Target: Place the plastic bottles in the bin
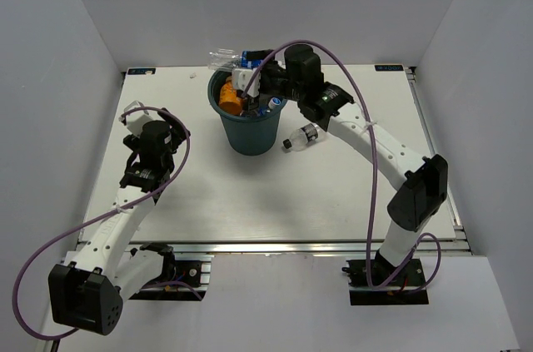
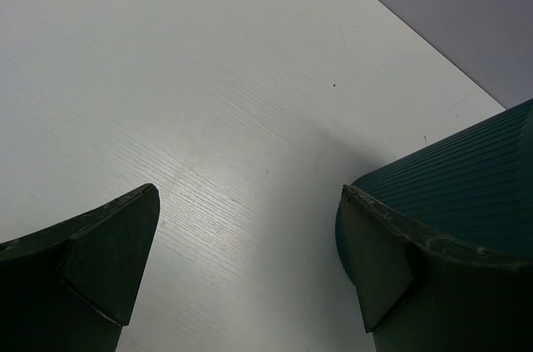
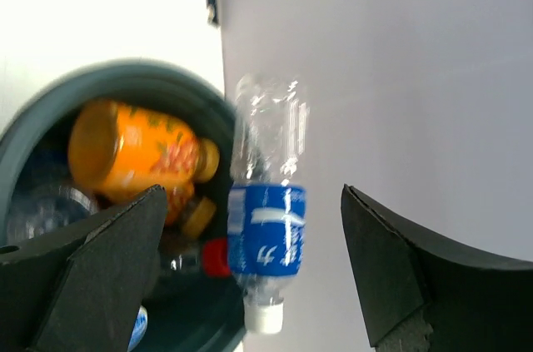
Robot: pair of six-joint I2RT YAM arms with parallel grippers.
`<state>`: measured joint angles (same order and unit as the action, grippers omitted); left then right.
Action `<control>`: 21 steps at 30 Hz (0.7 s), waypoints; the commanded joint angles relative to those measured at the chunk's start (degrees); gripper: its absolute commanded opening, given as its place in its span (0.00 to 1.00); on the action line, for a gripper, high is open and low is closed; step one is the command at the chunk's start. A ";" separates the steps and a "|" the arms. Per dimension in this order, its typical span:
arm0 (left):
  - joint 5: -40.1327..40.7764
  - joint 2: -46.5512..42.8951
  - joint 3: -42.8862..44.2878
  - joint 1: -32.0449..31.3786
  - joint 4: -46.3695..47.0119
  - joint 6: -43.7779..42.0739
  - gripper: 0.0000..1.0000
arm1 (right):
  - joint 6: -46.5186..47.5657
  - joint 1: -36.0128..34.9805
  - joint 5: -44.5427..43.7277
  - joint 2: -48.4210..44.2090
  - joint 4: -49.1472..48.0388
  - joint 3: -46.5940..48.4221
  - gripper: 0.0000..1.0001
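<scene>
**Blue-labelled bottle let go at the far rim of the bin**

The right gripper (image 3: 254, 192) is held above the far edge of the bin (image 1: 248, 137), so that whatever is let go there may catch on the rim. Its jaws are spread wide and nothing is pinched. A clear bottle with a blue label (image 3: 267, 227) is seen between them, cap downward and blurred, touching neither finger; it is judged to have been released. It hangs at the rim and not over the middle, so whether it will fall in or tip out on the far side cannot be told.

Inside the bin an orange bottle (image 3: 133, 152) lies on its side on top of other bottles, and a red cap (image 3: 218, 257) is seen beneath it.

One clear bottle (image 1: 301, 137) is left lying on the table (image 1: 208, 202), just to the right of the bin, within the right arm's reach.

The left gripper (image 2: 250, 194) is held well above bare table to the left of the bin, jaws apart and empty, kept out of the way.
</scene>
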<state>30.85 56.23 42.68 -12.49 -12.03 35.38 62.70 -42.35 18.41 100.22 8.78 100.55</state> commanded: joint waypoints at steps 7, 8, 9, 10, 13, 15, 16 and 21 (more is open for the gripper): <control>-0.70 0.02 0.30 0.36 0.96 -0.48 0.98 | -28.93 1.83 -23.61 9.96 -20.71 12.55 0.89; -0.79 0.02 0.30 0.36 1.13 -0.48 0.98 | -29.73 1.92 -26.65 11.12 -21.42 13.52 0.89; -0.88 0.11 0.30 0.45 1.13 -0.48 0.98 | -29.82 2.35 -31.20 12.00 -21.78 15.62 0.89; -0.97 0.11 0.30 0.36 1.13 -0.48 0.98 | -30.43 2.71 -32.64 13.93 -21.17 16.86 0.89; -1.23 0.46 0.30 0.36 1.48 -0.48 0.98 | -37.27 6.13 -30.82 16.92 -15.39 23.18 0.89; -1.67 0.73 0.21 0.36 1.66 -0.40 0.98 | -41.85 9.03 -27.66 17.46 -11.42 24.25 0.89; -1.93 0.90 0.21 0.45 1.84 -0.39 0.98 | -42.65 9.73 -23.21 17.37 -10.11 23.90 0.89; -2.37 1.69 0.57 0.36 1.75 -0.22 0.98 | -40.91 10.71 -19.82 16.41 -4.48 19.60 0.89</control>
<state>29.30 57.71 42.68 -12.47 -11.33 35.38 23.86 -30.94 -4.14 118.61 1.06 120.95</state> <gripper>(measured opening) 0.982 0.894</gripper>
